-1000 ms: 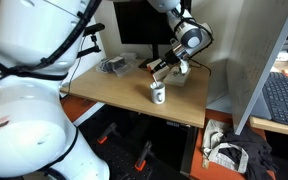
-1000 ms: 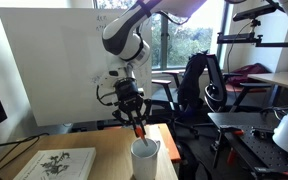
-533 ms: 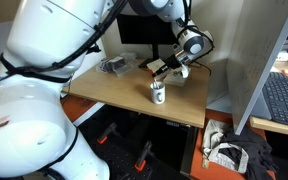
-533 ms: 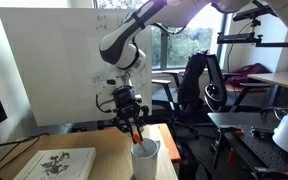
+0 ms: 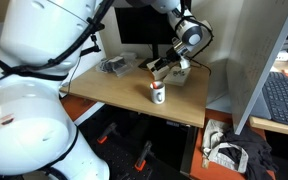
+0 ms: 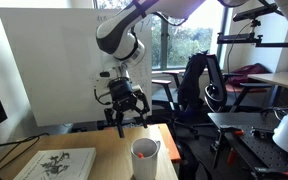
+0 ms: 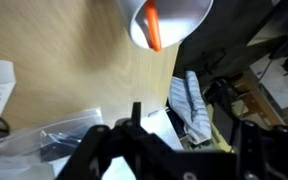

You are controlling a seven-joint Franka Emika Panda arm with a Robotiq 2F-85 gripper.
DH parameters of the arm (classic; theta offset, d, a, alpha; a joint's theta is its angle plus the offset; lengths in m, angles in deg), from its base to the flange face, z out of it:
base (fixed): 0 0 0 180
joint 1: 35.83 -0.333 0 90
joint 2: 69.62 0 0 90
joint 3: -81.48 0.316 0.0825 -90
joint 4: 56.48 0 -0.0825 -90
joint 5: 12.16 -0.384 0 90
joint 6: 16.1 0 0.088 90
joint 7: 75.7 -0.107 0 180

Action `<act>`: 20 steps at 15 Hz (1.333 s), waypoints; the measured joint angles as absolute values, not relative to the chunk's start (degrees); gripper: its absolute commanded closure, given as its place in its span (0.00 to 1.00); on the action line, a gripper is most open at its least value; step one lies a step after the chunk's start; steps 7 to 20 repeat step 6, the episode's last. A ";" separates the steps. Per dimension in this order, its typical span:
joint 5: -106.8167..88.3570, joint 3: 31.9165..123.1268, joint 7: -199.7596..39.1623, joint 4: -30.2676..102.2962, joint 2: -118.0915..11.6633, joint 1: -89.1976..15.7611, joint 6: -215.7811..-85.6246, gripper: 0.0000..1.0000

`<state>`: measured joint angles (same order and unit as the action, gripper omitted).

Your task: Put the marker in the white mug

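Note:
The white mug (image 6: 145,160) stands near the table's edge, also seen in an exterior view (image 5: 158,94). The reddish-orange marker (image 6: 141,154) rests inside it, its tip showing at the rim (image 5: 157,86). The wrist view shows the mug (image 7: 184,18) at the top edge with the marker (image 7: 152,26) leaning inside it. My gripper (image 6: 126,118) hangs a little above and beside the mug, open, with nothing between its fingers. Its dark fingers (image 7: 92,152) frame the bottom of the wrist view, spread wide apart.
A flat beige box (image 6: 56,163) lies on the wooden table (image 6: 104,150) beside the mug. A monitor (image 5: 144,25) and a clear plastic bag (image 5: 114,66) sit at the table's back. Office chairs (image 6: 199,90) stand beyond the table edge.
The gripper was shut on the marker over the mug; now it has opened, the marker has dropped into the mug, and the gripper has lifted slightly.

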<state>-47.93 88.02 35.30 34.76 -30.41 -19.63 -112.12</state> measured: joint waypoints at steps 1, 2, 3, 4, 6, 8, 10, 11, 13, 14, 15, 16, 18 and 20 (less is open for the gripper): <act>-47.88 87.68 32.17 35.34 -31.88 -20.93 -113.04 0.00; -47.65 87.50 29.07 36.20 -33.44 -22.17 -114.18 0.00; -47.17 87.41 26.07 37.24 -34.94 -23.39 -115.48 0.00; -46.56 87.34 23.06 38.52 -36.45 -24.61 -116.96 0.00; -44.71 87.05 17.56 41.44 -39.16 -26.84 -120.07 0.00; -44.71 87.05 17.56 41.44 -39.16 -26.84 -120.07 0.00; -44.71 87.05 17.56 41.44 -39.16 -26.84 -120.07 0.00; -44.71 87.05 17.56 41.44 -39.16 -26.84 -120.07 0.00; -44.71 87.05 17.56 41.44 -39.16 -26.84 -120.07 0.00; -44.71 87.05 17.56 41.44 -39.16 -26.84 -120.07 0.00; -44.71 87.05 17.56 41.44 -39.16 -26.84 -120.07 0.00; -44.71 87.05 17.56 41.44 -39.16 -26.84 -120.07 0.00; -44.71 87.05 17.56 41.44 -39.16 -26.84 -120.07 0.00; -44.71 87.05 17.56 41.44 -39.16 -26.84 -120.07 0.00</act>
